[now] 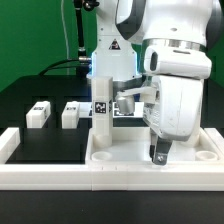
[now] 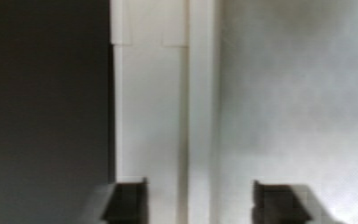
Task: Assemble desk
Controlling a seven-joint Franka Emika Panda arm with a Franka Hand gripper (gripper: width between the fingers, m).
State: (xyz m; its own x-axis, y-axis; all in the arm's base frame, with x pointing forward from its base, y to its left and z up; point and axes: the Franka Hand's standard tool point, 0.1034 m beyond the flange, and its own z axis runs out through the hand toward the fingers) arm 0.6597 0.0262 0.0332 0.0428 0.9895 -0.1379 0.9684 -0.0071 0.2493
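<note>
**Jaws apart above the tabletop panel's edge**

Desk parts lie spread over the black surface (image 1: 45, 135). The tabletop panel (image 1: 125, 156) lies flat at the front, rim up, just behind the low white border wall (image 1: 60, 180). One leg (image 1: 101, 112) stands upright at the panel's far corner on the exterior view's left, its black-and-white tag facing the camera. Whether it is fixed there cannot be told. Two more legs (image 1: 38, 115) (image 1: 70, 115) lie on the surface side by side, a little apart and clear of the panel, further to the exterior view's left.

The arm (image 1: 175, 60) reaches down over the panel's other end, on the exterior view's right, with its dark fingertips (image 1: 160, 152) low over the white plastic.

In the wrist view the two fingertips (image 2: 124, 203) stand partly spread, not closed on anything. A long white ridge (image 2: 153, 100) runs past just inside one of them, with the dark surface (image 2: 43, 100) on one side and a pale flat face (image 2: 282, 100) on the other. The picture is blurred, so which part the ridge belongs to stays unclear, as does whether a finger touches it.
</note>
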